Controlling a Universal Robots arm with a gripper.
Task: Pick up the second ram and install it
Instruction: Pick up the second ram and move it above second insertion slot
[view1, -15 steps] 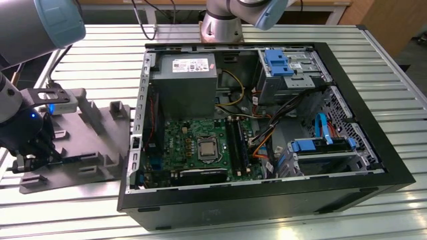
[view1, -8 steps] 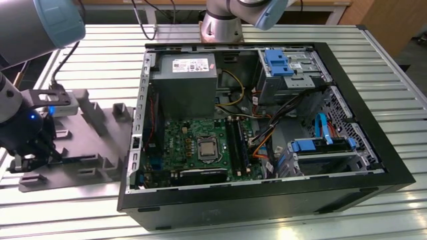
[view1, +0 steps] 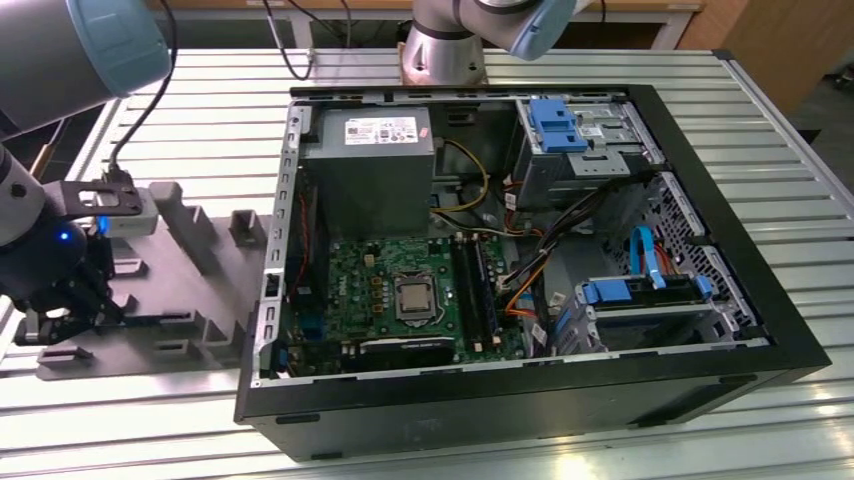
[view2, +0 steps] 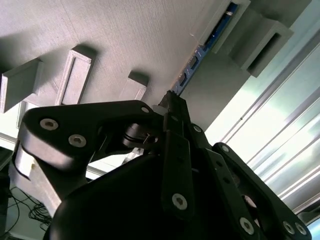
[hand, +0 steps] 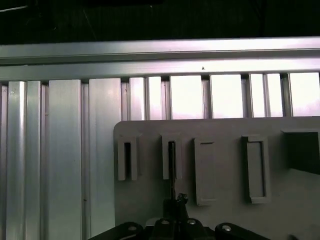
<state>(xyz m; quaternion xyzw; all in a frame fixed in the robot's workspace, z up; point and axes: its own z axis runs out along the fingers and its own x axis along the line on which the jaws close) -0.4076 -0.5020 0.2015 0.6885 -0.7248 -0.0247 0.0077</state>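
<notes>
The gripper (view2: 170, 104) sits at the grey holder tray (view1: 200, 300), fingers pinched near the middle of the second ram (view2: 201, 50). The stick stands on edge in its slot, well apart from the open computer case (view1: 534, 405).

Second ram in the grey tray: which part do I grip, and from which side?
Pinch the second ram across its two flat faces near mid-length, coming straight down from above. It stands on its long edge, a thin line in the first wrist view, one end slotted in a grey holder block, so probably just its top is free.
</notes>
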